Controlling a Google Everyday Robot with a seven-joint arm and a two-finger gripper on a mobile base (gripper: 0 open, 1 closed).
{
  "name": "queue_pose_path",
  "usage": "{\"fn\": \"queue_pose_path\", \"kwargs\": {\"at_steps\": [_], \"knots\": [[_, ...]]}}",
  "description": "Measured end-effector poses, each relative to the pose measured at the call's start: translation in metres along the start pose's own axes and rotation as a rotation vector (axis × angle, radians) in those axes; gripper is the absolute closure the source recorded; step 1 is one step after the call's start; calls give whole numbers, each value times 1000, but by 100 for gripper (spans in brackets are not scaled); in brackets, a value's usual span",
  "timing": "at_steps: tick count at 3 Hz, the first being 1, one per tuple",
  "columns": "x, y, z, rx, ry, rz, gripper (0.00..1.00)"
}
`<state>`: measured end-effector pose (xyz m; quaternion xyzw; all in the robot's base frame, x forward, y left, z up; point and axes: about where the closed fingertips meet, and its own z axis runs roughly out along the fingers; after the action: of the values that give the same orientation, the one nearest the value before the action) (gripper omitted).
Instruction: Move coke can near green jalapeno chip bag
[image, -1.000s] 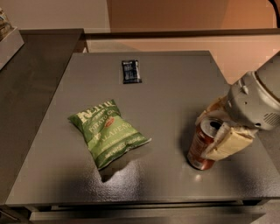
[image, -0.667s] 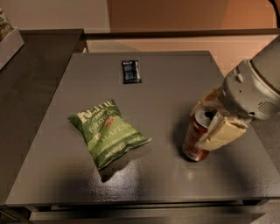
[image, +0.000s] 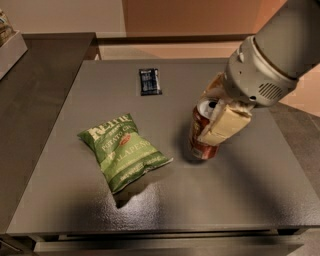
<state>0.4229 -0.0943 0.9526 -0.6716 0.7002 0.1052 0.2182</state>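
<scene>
As gripper clasps coke can, fingers closed, above table

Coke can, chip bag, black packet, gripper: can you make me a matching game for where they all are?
1 coke can
2 green jalapeno chip bag
3 black packet
4 gripper

A lying flat at the far side of the table
B on the left, puffy
C shut on the coke can, at the right
D red, gripped, right of the bag

Pairs: 1-D, 2-B, 3-A, 4-C
</scene>
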Motion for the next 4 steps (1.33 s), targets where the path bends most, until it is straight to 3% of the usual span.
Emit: {"fn": "queue_pose_path", "kwargs": {"at_steps": [2,4], "knots": [[-16,-32,28,-7,2,15,100],[-18,-38,55,-44,-11,30,100]]}}
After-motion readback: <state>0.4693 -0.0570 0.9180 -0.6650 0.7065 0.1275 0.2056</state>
